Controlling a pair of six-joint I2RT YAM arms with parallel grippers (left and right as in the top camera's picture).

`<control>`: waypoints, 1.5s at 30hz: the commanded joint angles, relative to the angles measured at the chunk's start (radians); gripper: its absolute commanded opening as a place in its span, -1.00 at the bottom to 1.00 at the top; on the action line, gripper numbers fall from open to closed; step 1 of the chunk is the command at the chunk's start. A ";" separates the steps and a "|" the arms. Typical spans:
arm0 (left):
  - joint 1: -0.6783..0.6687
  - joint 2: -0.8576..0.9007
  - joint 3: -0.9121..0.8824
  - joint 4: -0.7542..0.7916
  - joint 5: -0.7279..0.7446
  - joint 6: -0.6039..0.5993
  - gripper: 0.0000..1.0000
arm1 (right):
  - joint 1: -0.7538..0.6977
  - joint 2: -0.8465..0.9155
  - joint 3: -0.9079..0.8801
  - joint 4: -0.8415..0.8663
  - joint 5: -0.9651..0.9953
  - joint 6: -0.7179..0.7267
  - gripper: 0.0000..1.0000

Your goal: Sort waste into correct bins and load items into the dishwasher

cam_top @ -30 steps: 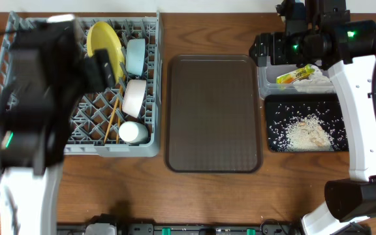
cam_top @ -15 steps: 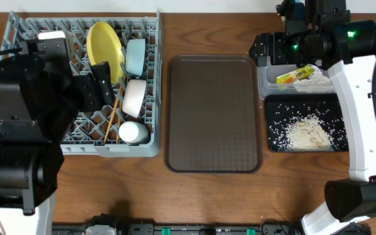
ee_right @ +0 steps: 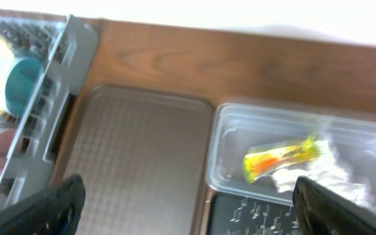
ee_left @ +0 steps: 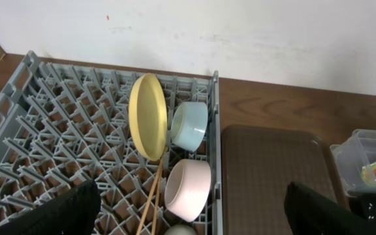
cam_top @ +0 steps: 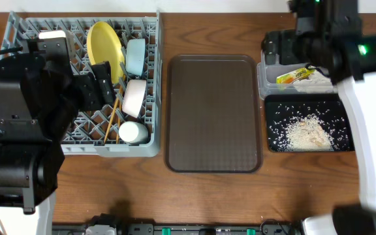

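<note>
Sorting looks finished: plate (cam_top: 104,42), blue bowl (cam_top: 136,55), white bowl (cam_top: 134,96), cup (cam_top: 132,132) and chopsticks (cam_top: 113,121) in the rack (cam_top: 109,150), wrapper (cam_top: 294,75) and paper (cam_top: 315,81) in the tub (cam_top: 266,81), rice (cam_top: 305,130) in the black tray (cam_top: 276,143); left fingers (ee_left: 70,212) and right fingers (ee_right: 47,205), spread and empty, should just withdraw.

Dark brown serving tray (cam_top: 214,114) flat on wooden table (cam_top: 214,196), white wall (ee_left: 240,32) behind
</note>
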 commanded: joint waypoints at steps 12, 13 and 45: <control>0.002 0.006 -0.008 -0.004 0.013 -0.009 0.82 | -0.033 -0.859 -1.248 0.944 0.087 -0.043 0.98; 0.002 0.006 -0.007 -0.004 0.013 -0.009 0.82 | -0.041 -0.916 -1.314 0.965 0.087 -0.037 0.98; 0.002 0.006 -0.007 -0.006 0.013 -0.009 0.84 | -0.082 -1.618 -1.851 0.971 -0.013 -0.035 0.98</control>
